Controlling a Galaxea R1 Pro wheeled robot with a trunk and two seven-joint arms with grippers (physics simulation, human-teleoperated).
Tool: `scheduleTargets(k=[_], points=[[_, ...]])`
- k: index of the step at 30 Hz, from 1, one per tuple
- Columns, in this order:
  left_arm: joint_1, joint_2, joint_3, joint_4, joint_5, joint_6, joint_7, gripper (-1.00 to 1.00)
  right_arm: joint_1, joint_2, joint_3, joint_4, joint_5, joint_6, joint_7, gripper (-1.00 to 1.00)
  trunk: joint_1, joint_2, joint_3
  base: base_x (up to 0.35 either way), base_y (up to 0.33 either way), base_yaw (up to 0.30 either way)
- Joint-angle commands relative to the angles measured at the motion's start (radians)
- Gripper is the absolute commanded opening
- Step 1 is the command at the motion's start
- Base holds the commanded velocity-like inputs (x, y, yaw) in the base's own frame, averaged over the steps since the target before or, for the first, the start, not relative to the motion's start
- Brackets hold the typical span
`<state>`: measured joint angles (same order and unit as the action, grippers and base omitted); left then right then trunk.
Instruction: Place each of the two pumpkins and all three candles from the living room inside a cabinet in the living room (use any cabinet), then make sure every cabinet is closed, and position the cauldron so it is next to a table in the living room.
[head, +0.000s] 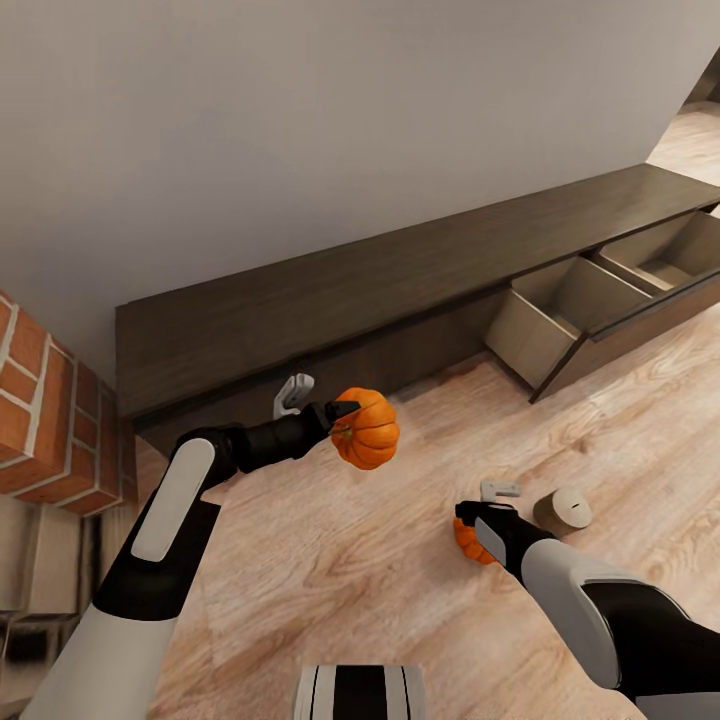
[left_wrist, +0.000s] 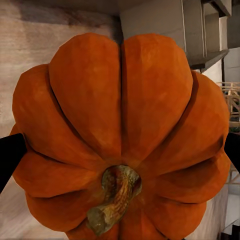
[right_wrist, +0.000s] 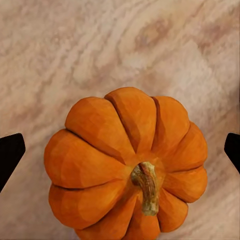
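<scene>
Left gripper (head: 352, 420) is clamped on a bright orange ribbed pumpkin (head: 366, 429), carried in the air above the pale wood-plank floor (head: 330, 560) in front of the long low dark brown wooden cabinet (head: 380, 290); in the left wrist view the black fingers (left_wrist: 10, 157) press the fruit's flanks on either side, stem toward the camera. Right gripper (head: 478, 530) hangs low over a second orange ribbed pumpkin (right_wrist: 127, 162) resting on the floor; its fingers (right_wrist: 9, 155) stand apart from the rind on both sides, so it is spread and holding nothing. A short beige-grey cylindrical candle (head: 562, 510) lies just beside the right gripper on the floor. Handling, as a judgement: both pumpkins look rigid, light and smooth-skinned, round enough to roll if nudged; the surest hold is across the widest part with pads seated in the grooves between ribs, not on the thin stem, which could twist or slip. The candle is a stubby stiff cylinder, best taken across its sides. Edges and room: two pale-lined drawers (head: 570, 310) stand pulled out at the cabinet's far right end, their dark front panel (head: 640, 325) jutting over the floor, a rim to clear from above before lowering anything in. Open floor lies between the arms and those drawers. A red brick fireplace corner (head: 35, 400) crowds the left arm's side.
</scene>
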<state>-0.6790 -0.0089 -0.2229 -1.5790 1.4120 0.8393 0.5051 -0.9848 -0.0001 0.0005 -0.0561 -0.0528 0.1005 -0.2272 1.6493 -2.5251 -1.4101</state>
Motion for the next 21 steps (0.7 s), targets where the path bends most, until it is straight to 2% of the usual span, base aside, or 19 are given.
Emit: scheduleTargets(k=[1,4,9,15,18,21], points=[[-0.001,0.000,0.000,-0.001,0.013,0.000,0.010,-1.00,0.000,0.000,0.001,-0.002,-0.004,0.005,-0.003,1.00,0.000,-0.001,-0.005,0.000,0.000,0.000],[-0.001,0.000,0.000,-0.001,0.013,0.000,0.010,-1.00,-0.001,0.000,0.001,-0.002,-0.001,0.005,-0.003,1.00,0.000,-0.001,-0.005,0.000,0.000,0.000],[-0.001,0.000,0.000,-0.001,0.013,0.000,0.010,-1.00,0.000,-0.001,0.001,-0.002,-0.001,0.005,-0.003,1.00,0.002,-0.002,-0.024,0.000,0.000,0.000],[-0.001,0.000,0.000,-0.001,0.013,0.000,0.010,-1.00,0.000,-0.001,0.001,-0.002,-0.001,0.005,-0.003,1.00,0.002,-0.002,-0.024,0.000,0.000,0.000],[-0.001,0.000,0.000,-0.001,0.013,0.000,0.010,-1.00,0.000,-0.001,0.001,-0.002,-0.001,0.005,-0.003,1.00,0.004,-0.002,-0.036,0.000,0.000,0.000],[-0.001,0.000,0.000,-0.002,0.013,0.000,0.010,-1.00,0.000,-0.001,0.001,-0.002,-0.001,0.005,-0.003,1.00,0.004,-0.002,-0.036,0.000,0.000,0.000]])
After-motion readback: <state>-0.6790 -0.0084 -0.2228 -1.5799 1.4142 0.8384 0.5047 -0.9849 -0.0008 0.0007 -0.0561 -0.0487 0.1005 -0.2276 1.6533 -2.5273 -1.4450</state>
